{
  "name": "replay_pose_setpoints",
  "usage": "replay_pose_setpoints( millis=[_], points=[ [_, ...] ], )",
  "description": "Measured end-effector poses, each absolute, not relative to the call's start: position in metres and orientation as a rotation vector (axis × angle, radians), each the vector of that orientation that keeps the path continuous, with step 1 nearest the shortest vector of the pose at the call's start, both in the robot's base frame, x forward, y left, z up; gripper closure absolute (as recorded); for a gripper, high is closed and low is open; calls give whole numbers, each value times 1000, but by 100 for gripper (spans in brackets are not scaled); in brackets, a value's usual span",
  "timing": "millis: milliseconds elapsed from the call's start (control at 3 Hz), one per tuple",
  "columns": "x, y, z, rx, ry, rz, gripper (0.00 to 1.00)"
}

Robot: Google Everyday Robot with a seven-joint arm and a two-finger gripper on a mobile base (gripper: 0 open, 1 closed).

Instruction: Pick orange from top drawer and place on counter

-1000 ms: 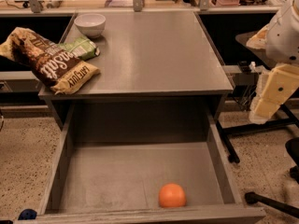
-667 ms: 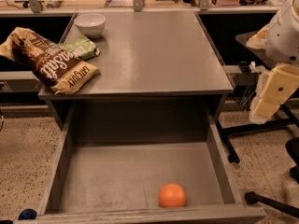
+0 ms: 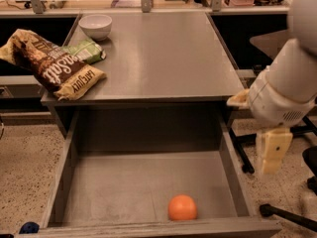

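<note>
chip bag (image 3: 54, 66), green packet (image 3: 88, 50) on counter (image 3: 163, 53) left edge | bowl (image 3: 95, 25) back left | drawer (image 3: 119, 185) open below | orange (image 3: 182, 207) inside, against front wall, right of centre | gripper (image 3: 271, 157) outside drawer's right wall, hanging down, open

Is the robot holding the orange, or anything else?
No, nothing is held. The orange lies loose in the top drawer near its front wall; the gripper hangs outside the drawer's right side, apart from it.
</note>
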State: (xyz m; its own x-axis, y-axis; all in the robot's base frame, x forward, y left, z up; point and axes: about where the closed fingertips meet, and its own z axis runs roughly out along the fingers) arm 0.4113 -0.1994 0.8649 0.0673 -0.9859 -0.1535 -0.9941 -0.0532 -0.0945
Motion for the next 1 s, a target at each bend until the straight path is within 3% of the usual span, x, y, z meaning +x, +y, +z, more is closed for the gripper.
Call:
replay_pose_setpoints(
  millis=[333,1000],
  points=[
    [396,-231,820,-2236,2010,80,0],
    [400,-219,800,-2446,1880,-37,0]
  ],
)
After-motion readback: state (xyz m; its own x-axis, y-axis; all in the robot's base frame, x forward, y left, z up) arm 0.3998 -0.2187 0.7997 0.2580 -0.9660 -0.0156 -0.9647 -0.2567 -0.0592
